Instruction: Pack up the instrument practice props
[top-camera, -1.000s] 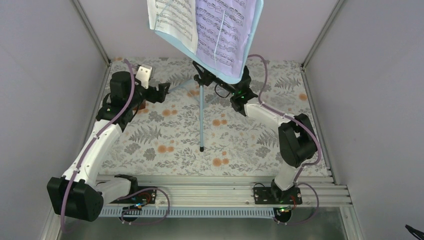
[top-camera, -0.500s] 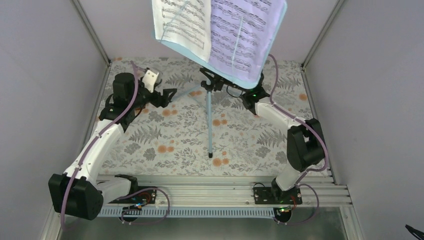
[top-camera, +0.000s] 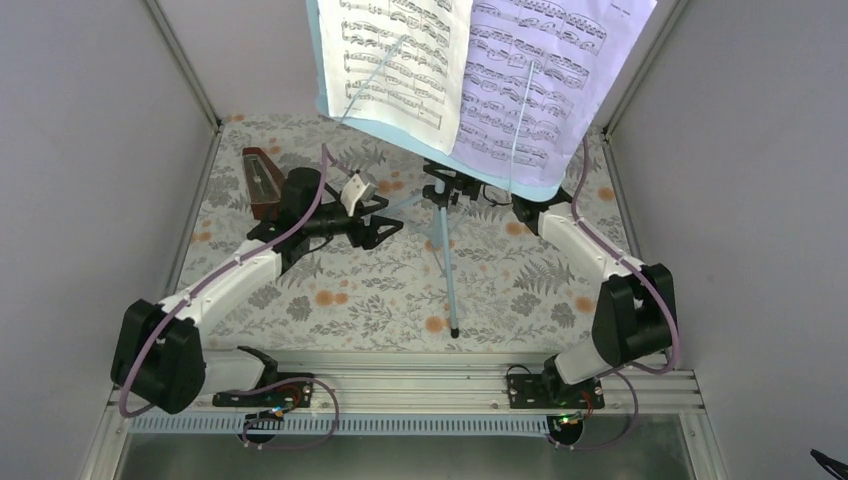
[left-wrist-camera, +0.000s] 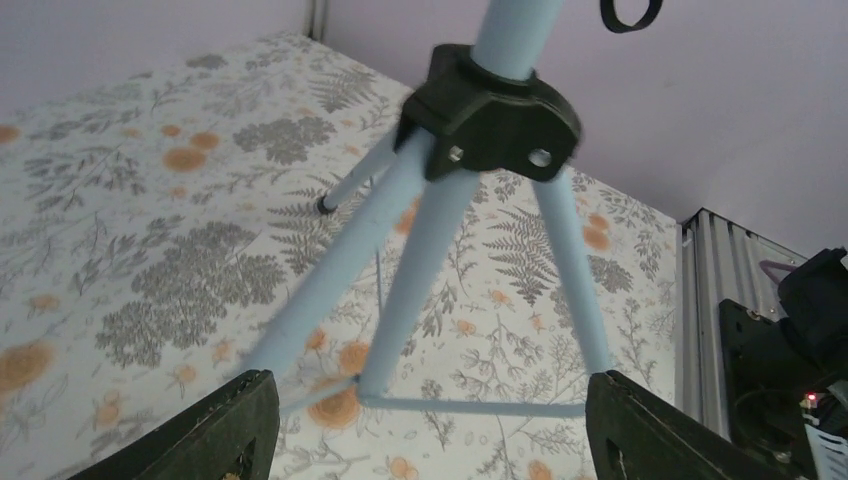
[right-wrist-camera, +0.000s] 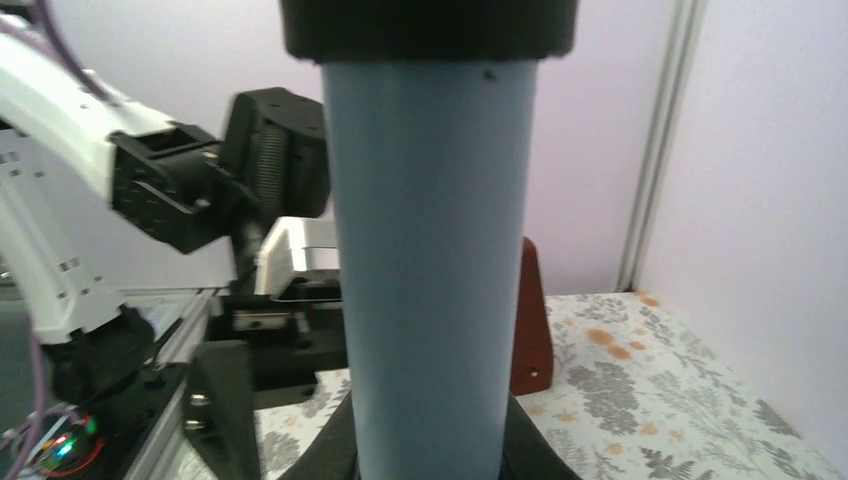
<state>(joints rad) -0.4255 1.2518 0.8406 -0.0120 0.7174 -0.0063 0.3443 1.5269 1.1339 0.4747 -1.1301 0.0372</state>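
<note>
**Top external view: packing hardly begun, nothing yet folded or stowed**

From above, the music stand (top-camera: 447, 262) is seen set up near the middle of the floral worktop (top-camera: 350, 300), its tripod legs (left-wrist-camera: 400, 260) spread. The sheet-music pages (top-camera: 480, 70), one white and one lilac, are carried open on the stand's desk, high above its legs. The metronome (top-camera: 262, 182) is found to the left of the stand, well apart from it, on the worktop behind the left arm.

The left gripper (top-camera: 372, 228) is held just left of the stand's legs. In the left wrist view its jaws are spread wide, with the legs framed between them and not touched. The right gripper (right-wrist-camera: 430, 445) is reached in from the stand's right and is hidden under the pages in the view from above. In the right wrist view the stand's pole (right-wrist-camera: 430, 250) fills the gap between the fingers, so the gripper is judged to be closed on the pole.

As a judgement, almost all of the task is left. The pages are not yet taken off the desk, the legs are not folded, and the metronome is not picked up. No case or box for the props is shown.
</note>
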